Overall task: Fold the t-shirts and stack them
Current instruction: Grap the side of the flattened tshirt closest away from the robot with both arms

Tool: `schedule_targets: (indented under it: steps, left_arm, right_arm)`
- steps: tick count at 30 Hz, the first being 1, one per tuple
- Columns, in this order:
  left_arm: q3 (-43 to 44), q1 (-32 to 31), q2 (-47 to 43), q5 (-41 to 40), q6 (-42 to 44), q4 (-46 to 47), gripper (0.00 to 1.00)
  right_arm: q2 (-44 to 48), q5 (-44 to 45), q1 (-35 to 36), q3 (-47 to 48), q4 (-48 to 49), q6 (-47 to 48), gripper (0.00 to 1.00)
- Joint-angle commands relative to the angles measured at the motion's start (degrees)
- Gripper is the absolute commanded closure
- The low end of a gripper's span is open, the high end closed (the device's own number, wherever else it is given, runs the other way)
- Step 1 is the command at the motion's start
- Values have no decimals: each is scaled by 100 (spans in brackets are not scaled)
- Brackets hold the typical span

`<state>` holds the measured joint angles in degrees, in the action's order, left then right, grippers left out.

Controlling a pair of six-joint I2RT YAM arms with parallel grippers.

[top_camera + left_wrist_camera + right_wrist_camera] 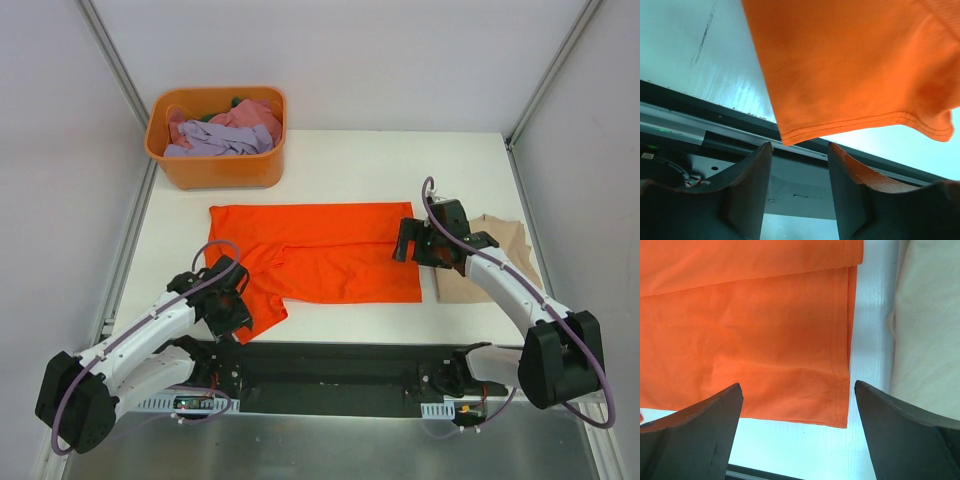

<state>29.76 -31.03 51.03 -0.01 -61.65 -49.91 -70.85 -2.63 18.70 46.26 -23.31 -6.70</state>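
Tan t-shirt [510, 255] lies folded at right. Lilac t-shirt [212, 140] and pink t-shirt [252, 118] sit in the tub [215, 172], unfolded. Orange t-shirt [320, 250] flat mid-table, far edge seemingly folded over once. Left gripper [800, 150] half-spread, empty, just short of the sleeve hem. Right gripper [413, 245] spread wide, empty, over the orange shirt's near-right corner

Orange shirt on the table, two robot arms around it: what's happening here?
T-shirt folding is under way. The orange shirt lies flat on the table. The left gripper, open, is at its sleeve hem; the right gripper hovers open over the edge nearest a folded tan shirt. More shirts sit in the tub.
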Motion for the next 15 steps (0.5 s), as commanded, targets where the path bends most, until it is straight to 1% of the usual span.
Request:
schedule_targets:
  steps: [1,3,5,8,11,15]
  left_arm:
    - [-111,-70,214,72,-93,-1,54]
    - [-93,-70,276,36,-93,34,53]
    - [-119,-70,381,-166,-84,147,53]
    - [-259,-70,539,132,-40,490,55]
    - [-313,-70,742,159,-41,509,60]
    - [-374,-70,742,80,-75,517,60]
  right_arm:
    - [115,184,20,6,-130,99,4]
    - [115,184,20,-3,-130,99,4]
    - [98,184,11,-38,-112,99,4]
    - [45,175,20,-38,-121,72,4]
    - [10,193,20,-64,-112,37,4]
    - [-69,184,20,-56,-68,11,4]
